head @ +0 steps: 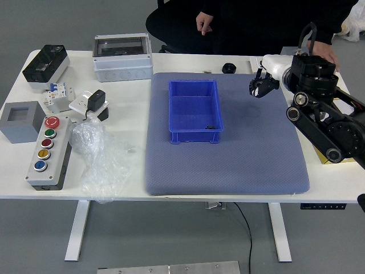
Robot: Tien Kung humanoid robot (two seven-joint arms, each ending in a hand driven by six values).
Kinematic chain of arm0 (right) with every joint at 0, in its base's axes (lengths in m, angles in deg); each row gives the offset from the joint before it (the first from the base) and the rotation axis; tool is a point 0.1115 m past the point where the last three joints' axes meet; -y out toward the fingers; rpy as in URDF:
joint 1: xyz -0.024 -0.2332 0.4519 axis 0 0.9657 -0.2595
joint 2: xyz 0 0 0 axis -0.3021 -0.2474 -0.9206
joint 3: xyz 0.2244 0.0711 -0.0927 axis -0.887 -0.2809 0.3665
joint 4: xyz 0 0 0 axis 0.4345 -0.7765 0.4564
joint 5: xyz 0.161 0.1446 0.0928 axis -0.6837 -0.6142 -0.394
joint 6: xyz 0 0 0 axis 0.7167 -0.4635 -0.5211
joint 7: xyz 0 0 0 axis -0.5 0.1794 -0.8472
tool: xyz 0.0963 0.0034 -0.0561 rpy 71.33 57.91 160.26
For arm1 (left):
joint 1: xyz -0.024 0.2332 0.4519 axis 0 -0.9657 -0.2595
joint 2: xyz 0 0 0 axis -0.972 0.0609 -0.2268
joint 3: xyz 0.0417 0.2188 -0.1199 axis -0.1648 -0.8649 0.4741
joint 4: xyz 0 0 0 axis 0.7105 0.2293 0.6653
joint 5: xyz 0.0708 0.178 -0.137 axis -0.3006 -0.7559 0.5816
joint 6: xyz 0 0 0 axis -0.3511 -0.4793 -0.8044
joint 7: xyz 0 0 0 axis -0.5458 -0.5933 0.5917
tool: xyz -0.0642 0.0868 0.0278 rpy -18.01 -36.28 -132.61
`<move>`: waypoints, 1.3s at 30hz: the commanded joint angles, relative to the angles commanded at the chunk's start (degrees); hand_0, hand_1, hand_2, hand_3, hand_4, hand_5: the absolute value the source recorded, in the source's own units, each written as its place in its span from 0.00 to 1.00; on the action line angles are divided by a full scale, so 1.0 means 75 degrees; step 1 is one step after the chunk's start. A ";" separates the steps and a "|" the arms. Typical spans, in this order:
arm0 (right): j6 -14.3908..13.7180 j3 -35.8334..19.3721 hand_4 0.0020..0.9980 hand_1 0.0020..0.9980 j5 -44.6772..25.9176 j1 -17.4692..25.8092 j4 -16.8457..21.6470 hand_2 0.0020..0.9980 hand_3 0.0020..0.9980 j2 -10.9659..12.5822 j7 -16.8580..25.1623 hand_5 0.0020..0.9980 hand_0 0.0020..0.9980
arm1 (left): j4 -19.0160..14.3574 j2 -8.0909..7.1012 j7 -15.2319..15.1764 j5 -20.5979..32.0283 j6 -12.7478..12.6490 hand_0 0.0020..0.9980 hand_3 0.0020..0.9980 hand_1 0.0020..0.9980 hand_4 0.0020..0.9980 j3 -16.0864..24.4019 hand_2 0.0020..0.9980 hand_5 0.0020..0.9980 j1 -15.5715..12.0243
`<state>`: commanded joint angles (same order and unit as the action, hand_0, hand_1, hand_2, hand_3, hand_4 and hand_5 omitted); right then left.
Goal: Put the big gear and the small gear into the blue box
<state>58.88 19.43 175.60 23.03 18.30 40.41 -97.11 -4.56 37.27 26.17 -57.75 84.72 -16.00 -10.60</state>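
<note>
Blue plastic box (194,108): small dark piece (210,127) inside, possibly the small gear.
Black round part (228,68): white table's (128,103) far side, possibly the big gear.
White-shelled right hand (275,68): grip, cannot tell.
Person's hand (326,51): close by; a wide swing could bump it.

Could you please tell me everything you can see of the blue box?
The blue box is a shallow, open-topped rectangular tray, seemingly plastic, with thin, upright walls. It sits upright on the grey-blue mat. Inside, near its right wall at the end closer to the robot, lies a small dark piece, too small to identify. No hand touches it.
</note>
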 joint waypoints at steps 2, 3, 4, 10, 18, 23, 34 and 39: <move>-0.0016 0.0039 0.51 0.30 -0.0032 -0.0047 -0.0018 0.39 0.61 -0.0101 0.0002 0.14 0.23 | 0.0002 0.0000 0.0001 0.0010 -0.0001 0.87 0.81 0.85 0.62 -0.0018 0.84 0.37 -0.0006; -0.0030 0.0061 0.51 0.30 -0.0054 -0.0072 -0.0037 0.39 0.61 -0.0162 0.0008 0.14 0.23 | 0.0003 0.0001 0.0001 0.0014 -0.0001 0.87 0.81 0.85 0.62 -0.0028 0.84 0.37 -0.0009; -0.0041 0.0080 0.50 0.30 -0.0071 -0.0092 -0.0052 0.39 0.61 -0.0209 0.0014 0.14 0.23 | 0.0003 0.0001 0.0001 0.0016 -0.0001 0.87 0.81 0.85 0.62 -0.0034 0.84 0.37 -0.0011; -0.0144 0.0247 0.50 0.30 -0.0201 -0.0236 -0.0219 0.39 0.61 -0.0591 0.0093 0.15 0.23 | 0.0005 0.0014 0.0002 0.0032 -0.0001 0.87 0.81 0.85 0.62 -0.0081 0.84 0.37 -0.0018; -0.0287 0.0503 0.50 0.30 -0.0352 -0.0402 -0.0487 0.39 0.61 -0.1027 0.0202 0.15 0.23 | 0.0005 0.0029 0.0002 0.0058 -0.0002 0.87 0.81 0.85 0.62 -0.0134 0.84 0.37 0.0000; -0.0418 0.0629 0.50 0.30 -0.0465 -0.0465 -0.0703 0.39 0.61 -0.1300 0.0296 0.15 0.23 | 0.0007 0.0042 0.0002 0.0083 -0.0003 0.87 0.81 0.85 0.62 -0.0186 0.84 0.37 0.0011; -0.0611 0.0950 0.50 0.30 -0.0705 -0.0558 -0.1082 0.39 0.61 -0.1796 0.0448 0.15 0.23 | 0.0008 0.0078 0.0003 0.0127 -0.0004 0.87 0.81 0.85 0.62 -0.0305 0.84 0.37 0.0039; -0.0679 0.1019 0.50 0.30 -0.0803 -0.0564 -0.1163 0.39 0.61 -0.1861 0.0490 0.15 0.23 | 0.0010 0.0083 0.0005 0.0144 -0.0005 0.87 0.81 0.85 0.62 -0.0336 0.84 0.37 0.0042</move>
<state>53.79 27.07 169.58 18.80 9.58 26.45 -93.43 -4.48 37.89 26.21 -56.67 84.69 -18.52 -10.29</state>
